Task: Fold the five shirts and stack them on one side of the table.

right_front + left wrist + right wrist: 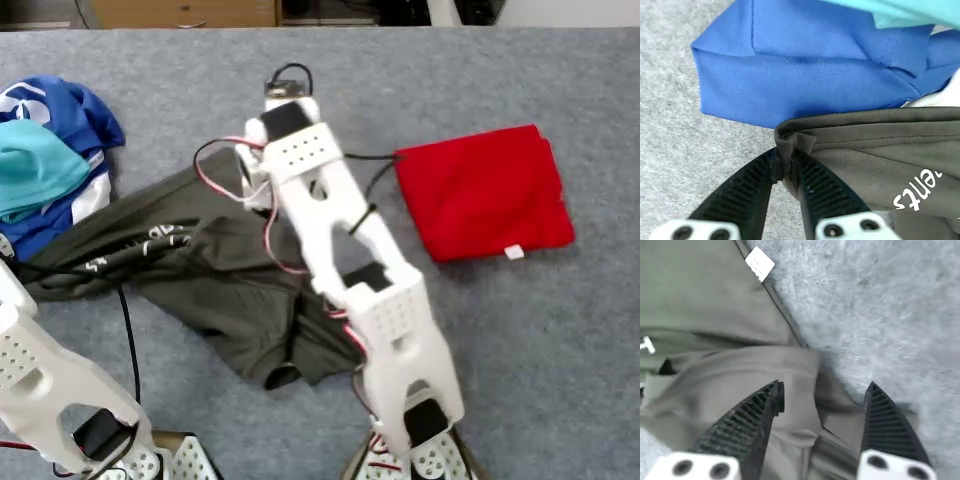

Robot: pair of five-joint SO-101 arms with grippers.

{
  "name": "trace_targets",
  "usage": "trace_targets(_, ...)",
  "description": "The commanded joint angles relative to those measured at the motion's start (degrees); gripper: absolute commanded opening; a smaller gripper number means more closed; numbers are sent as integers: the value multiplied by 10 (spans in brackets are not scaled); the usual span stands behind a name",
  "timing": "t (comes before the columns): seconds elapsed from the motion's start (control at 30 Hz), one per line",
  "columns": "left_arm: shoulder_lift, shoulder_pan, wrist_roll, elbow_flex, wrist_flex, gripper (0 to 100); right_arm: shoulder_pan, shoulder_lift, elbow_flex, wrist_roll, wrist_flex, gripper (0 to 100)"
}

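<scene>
1. Four shirts are seen on the grey table (pixel 560 350), spread from its left edge to its right half.
2. At the far left, a blue shirt (pixel 75 115) is left crumpled, and a teal shirt (pixel 35 165) is heaped on top of it. A white strip of cloth (pixel 92 195) is seen at the blue shirt's near edge; whether it belongs to that shirt cannot be told.
3. The left arm (pixel 50 385) is set at the near left corner. In its wrist view the left gripper (pixel 785 162) is clenched on a bunched edge of a dark olive shirt (pixel 220 280), just beside the blue shirt's hem.
4. The dark olive shirt is spread unfolded and rumpled across the middle of the table, from the blue shirt's side to beneath the right arm (pixel 340 235). White lettering (pixel 917 192) is printed on it, and a black cable (pixel 128 330) is seen by its left part.
5. The right arm is stretched from the near edge away across that shirt, with red and white wires (pixel 215 180) looped beside its wrist. The right gripper (pixel 825 387) is held released, its jaws wide apart over the shirt's edge where cloth meets bare table; a small white label (pixel 760 262) is sewn at that edge.
6. At the right, a red shirt (pixel 483 190) is laid folded into a neat block, apart from the others, with a small white tag (pixel 514 252) at its near edge.
</scene>
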Motion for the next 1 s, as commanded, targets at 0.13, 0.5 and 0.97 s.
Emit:
trace_targets(0.13,-38,-10,0,-1,-5,19,-1,95,-102,-51,6,249)
trace_targets(0.5,-35,-10,0,-3,-5,19,7,140,-140,-16,11,146)
trace_targets(0.97,-33,-10,0,0,-30,19,58,144,-198,32,11,8)
